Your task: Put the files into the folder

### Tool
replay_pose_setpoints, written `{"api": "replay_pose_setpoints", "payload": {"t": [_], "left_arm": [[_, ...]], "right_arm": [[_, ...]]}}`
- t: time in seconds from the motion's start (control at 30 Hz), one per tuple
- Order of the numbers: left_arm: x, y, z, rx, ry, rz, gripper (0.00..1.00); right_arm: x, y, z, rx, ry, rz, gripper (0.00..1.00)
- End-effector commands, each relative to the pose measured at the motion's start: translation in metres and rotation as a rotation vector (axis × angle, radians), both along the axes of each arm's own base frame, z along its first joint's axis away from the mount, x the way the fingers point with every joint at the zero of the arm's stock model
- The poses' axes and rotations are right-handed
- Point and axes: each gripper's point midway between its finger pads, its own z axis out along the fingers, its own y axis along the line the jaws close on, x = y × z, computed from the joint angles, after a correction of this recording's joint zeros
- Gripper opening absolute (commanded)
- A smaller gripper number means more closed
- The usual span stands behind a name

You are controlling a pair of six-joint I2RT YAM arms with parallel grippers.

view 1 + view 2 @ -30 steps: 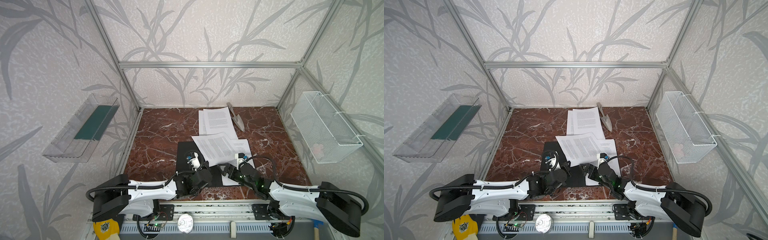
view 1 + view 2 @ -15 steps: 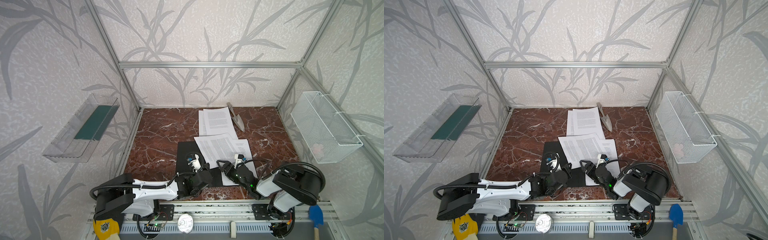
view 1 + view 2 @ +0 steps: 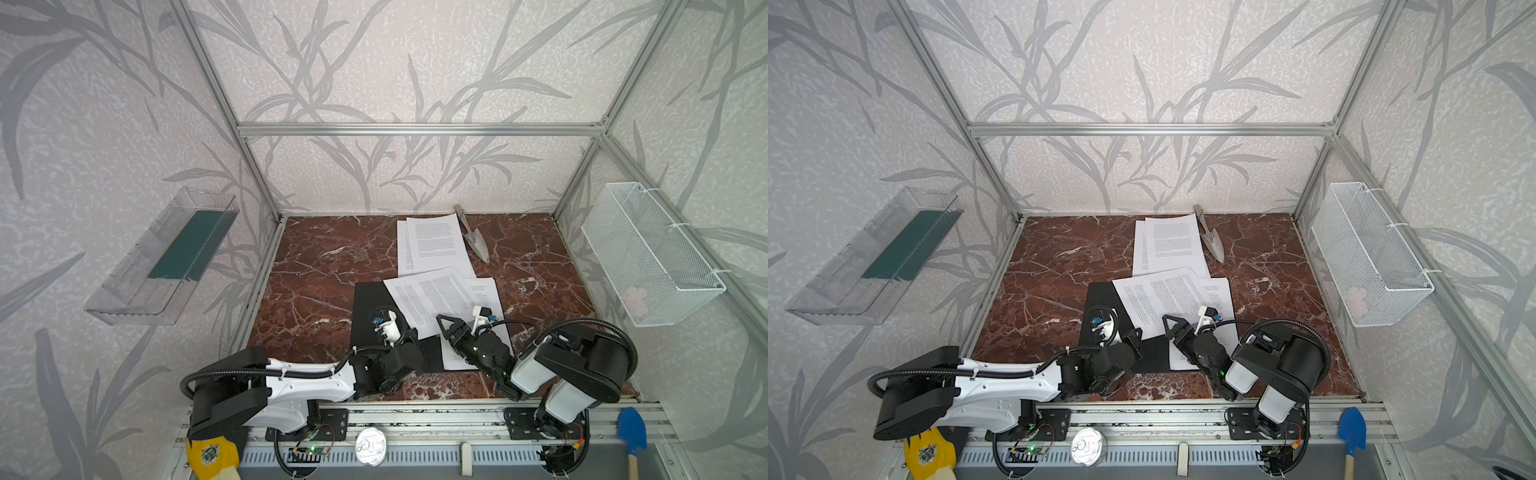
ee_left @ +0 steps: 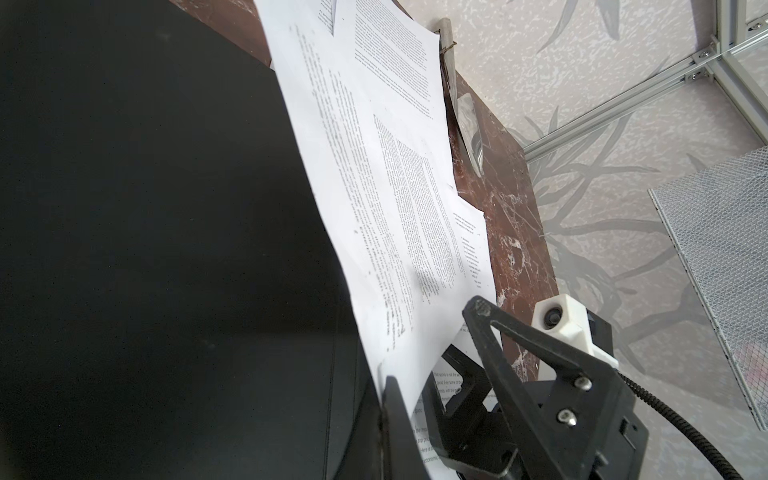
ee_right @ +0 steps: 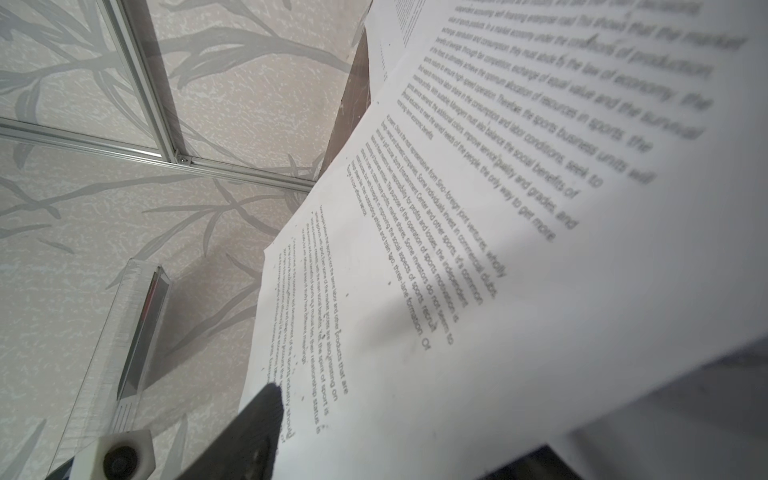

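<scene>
The black folder (image 3: 374,316) lies flat near the front of the marble floor. One of the files (image 3: 436,297) lies askew over its right part, another sheet (image 3: 488,291) sits under that one, and two more (image 3: 432,245) lie further back. My left gripper (image 3: 413,332) is low over the folder's right part. In the left wrist view it (image 4: 388,399) is shut, pinching the askew sheet at its edge. My right gripper (image 3: 442,328) stands open, one finger above and one below the near edge of the askew sheet (image 5: 457,291).
A metal trowel (image 3: 473,241) lies beside the back sheets. A white wire basket (image 3: 652,257) hangs on the right wall, and a clear tray with a dark green pad (image 3: 187,249) on the left wall. A blue shovel (image 3: 631,428) and a yellow glove (image 3: 212,453) lie past the front rail.
My right arm has folded up, elbow raised, and its gripper has moved slightly further back at the sheet's near edge. The askew sheet has shifted slightly. The left arm has stayed put.
</scene>
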Motion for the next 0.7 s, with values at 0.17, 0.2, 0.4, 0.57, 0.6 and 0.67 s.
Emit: {"api": "replay_pose_setpoints", "payload": {"t": [0.17, 0.2, 0.4, 0.57, 0.6, 0.67], "left_arm": [[-0.0019, 0.0037, -0.0013, 0.001, 0.000, 0.005, 0.00], [-0.0018, 0.0034, -0.0013, 0.000, 0.000, 0.005, 0.00], [-0.0021, -0.0007, -0.0033, -0.004, 0.006, -0.005, 0.00], [-0.0025, -0.0023, -0.0067, -0.001, 0.012, -0.008, 0.00], [-0.0022, -0.0020, -0.0066, -0.003, 0.012, -0.006, 0.00], [-0.0017, -0.0015, -0.0063, -0.001, 0.009, -0.002, 0.01]], "right_arm": [[0.0067, -0.0080, 0.0229, 0.008, -0.086, -0.045, 0.57], [0.0070, -0.0079, 0.0229, 0.008, -0.084, -0.048, 0.57], [0.0075, -0.0092, 0.0189, 0.010, -0.074, -0.056, 0.47], [0.0074, -0.0100, 0.0144, 0.009, -0.059, -0.061, 0.34], [0.0075, -0.0105, 0.0146, 0.009, -0.059, -0.063, 0.33], [0.0074, -0.0107, 0.0155, -0.002, -0.070, -0.059, 0.27]]}}
